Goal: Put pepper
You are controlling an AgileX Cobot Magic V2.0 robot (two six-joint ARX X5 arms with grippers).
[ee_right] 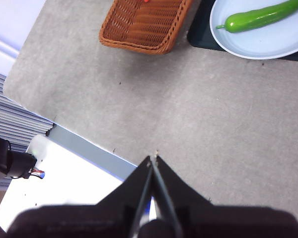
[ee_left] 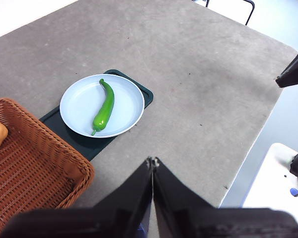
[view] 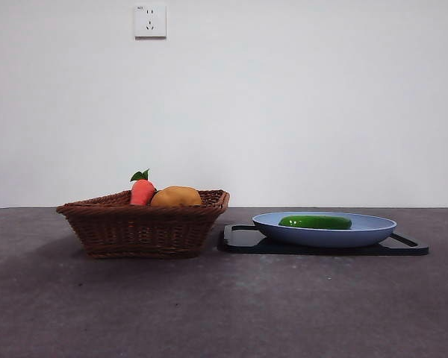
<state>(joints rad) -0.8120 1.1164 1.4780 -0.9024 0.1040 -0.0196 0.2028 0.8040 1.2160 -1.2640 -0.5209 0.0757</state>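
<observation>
The pepper (view: 315, 221) lies lengthwise across the blue plate (view: 373, 233) at right of the front view, well away from both raised arms, left gripper (ee_left: 153, 161) and right gripper (ee_right: 153, 158) each pinched closed, empty, neither clearly nearer.

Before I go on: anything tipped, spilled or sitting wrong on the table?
Nothing stands out. The pepper lies whole inside the blue plate, which sits flat on the black tray. The basket stands upright beside it, holding the red-orange item and tan one. Both grippers hang clear, jaws shut.
</observation>
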